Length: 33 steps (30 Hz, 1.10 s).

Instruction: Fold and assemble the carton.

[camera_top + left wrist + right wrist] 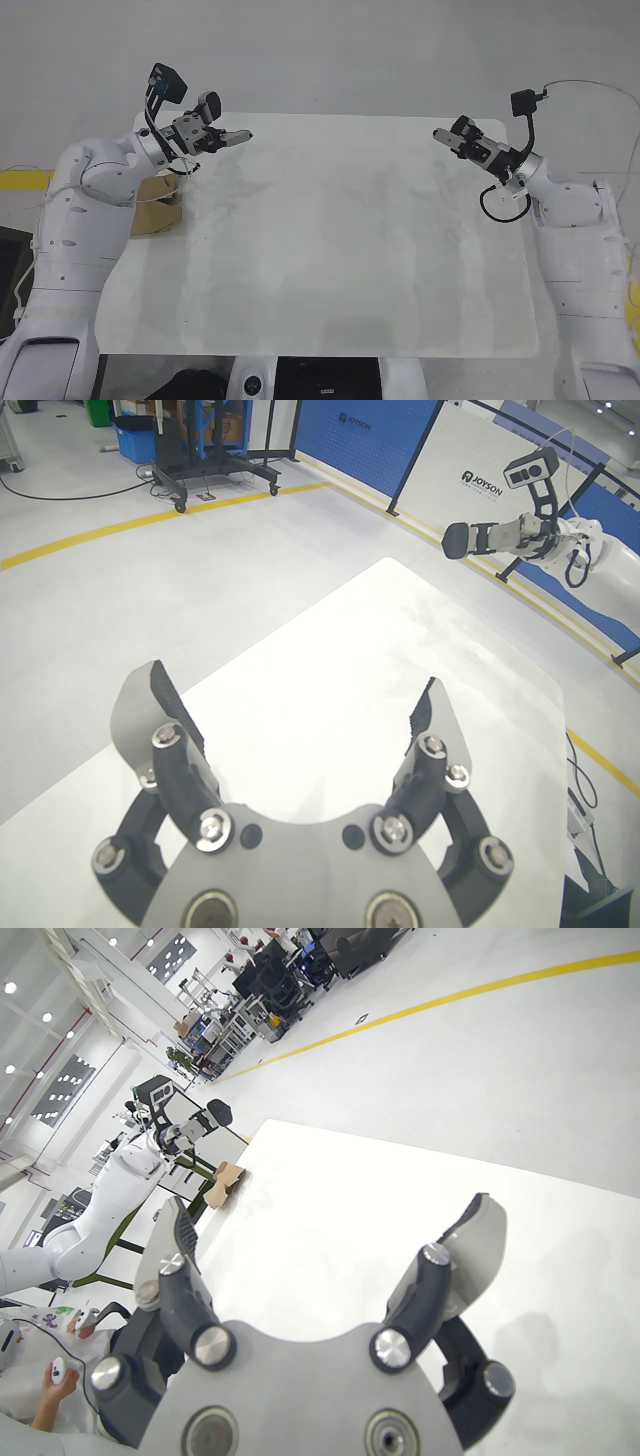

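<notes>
Carton [158,208] lies at left of top view, on table [330,260] edge, apparently unassembled. My left gripper [295,700] and right gripper [325,1223] spread wide, empty. Folding all ahead.

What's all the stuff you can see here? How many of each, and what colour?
carton: one, brown, at the table's left edge, beside the left arm
table: one, white, in the middle between the two arms
floor lines: several, yellow, on the grey floor around the table
left gripper: one, grey and black, open, above the table's far left corner
right gripper: one, grey and black, open, above the table's far right corner
</notes>
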{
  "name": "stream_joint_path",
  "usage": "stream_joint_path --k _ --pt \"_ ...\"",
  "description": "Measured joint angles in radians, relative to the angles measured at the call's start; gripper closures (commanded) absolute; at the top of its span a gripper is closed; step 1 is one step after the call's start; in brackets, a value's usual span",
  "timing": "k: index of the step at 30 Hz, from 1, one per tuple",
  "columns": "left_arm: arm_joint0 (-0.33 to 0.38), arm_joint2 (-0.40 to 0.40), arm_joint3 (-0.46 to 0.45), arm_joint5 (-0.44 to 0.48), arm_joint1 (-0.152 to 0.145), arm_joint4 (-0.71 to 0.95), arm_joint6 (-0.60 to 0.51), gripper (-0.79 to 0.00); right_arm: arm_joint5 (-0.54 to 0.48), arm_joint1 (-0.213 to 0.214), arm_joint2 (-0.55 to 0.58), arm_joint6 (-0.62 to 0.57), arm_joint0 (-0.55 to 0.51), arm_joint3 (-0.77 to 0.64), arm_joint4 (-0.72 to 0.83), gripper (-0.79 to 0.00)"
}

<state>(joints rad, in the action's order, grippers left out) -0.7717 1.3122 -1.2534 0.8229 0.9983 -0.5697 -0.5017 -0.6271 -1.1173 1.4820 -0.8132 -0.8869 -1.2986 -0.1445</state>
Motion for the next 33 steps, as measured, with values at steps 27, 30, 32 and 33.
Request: stream_joint_path --k 27,30,32,33 --pt "-0.028 -0.002 -0.022 -0.027 0.000 0.034 0.009 -0.785 0.000 0.000 0.000 0.000 0.000 0.000 0.000 -0.785" --pt "-0.044 0.022 -0.022 -0.044 -0.006 0.073 -0.004 -0.785 0.000 0.000 0.000 0.000 0.000 0.000 0.000 -0.785" --pt "-0.051 0.045 -0.013 -0.050 -0.012 0.108 -0.024 -0.785 0.000 0.000 0.000 0.000 0.000 0.000 0.000 -0.785" --pt "-0.055 0.062 -0.008 -0.052 -0.017 0.130 -0.042 -0.785 0.000 0.000 0.000 0.000 0.000 0.000 0.000 -0.785"
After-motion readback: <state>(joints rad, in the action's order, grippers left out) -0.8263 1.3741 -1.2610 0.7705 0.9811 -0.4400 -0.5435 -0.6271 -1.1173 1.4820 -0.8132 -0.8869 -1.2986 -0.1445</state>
